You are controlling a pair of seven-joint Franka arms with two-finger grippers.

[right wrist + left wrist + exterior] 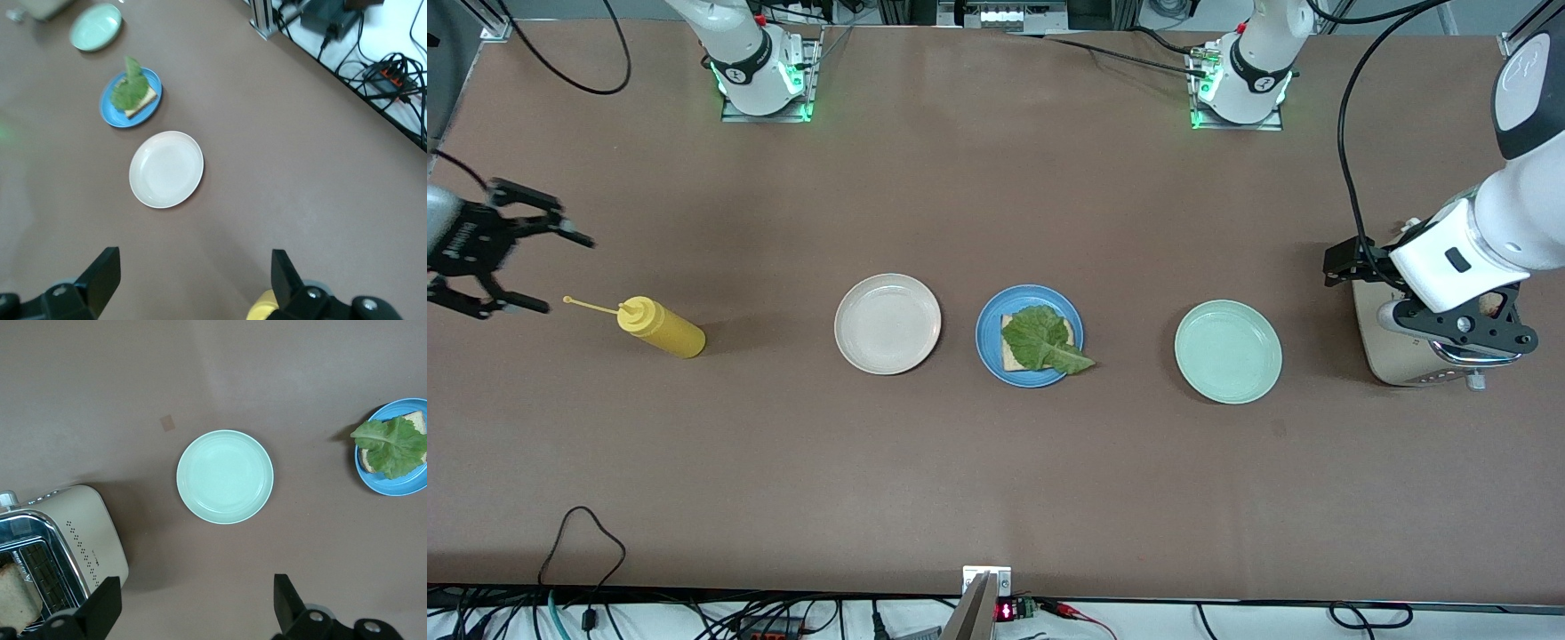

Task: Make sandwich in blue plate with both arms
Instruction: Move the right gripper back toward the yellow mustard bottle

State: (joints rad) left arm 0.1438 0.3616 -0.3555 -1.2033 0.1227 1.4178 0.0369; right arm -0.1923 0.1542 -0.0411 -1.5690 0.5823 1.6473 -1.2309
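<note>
The blue plate (987, 342) sits mid-table between two other plates. On it lies one slice of light-brown bread (1010, 357) with a crinkled green lettuce leaf (1042, 340) on top, uncovered. The same plate (400, 487) and leaf (393, 443) show in the left wrist view, and the plate (113, 115) in the right wrist view. My left gripper (1463, 338) hangs open over a toaster (1400, 356) at the left arm's end; nothing is between its fingers (107, 603). A bread slice (13, 603) stands in the toaster's slot. My right gripper (560, 274) is open and empty near the right arm's end, beside the yellow squeeze bottle (663, 327).
A cream-white plate (887, 323) lies beside the blue one toward the right arm's end. A pale mint-green plate (1228, 351) lies toward the left arm's end, between the blue plate and the toaster. Cables run along the table's edges.
</note>
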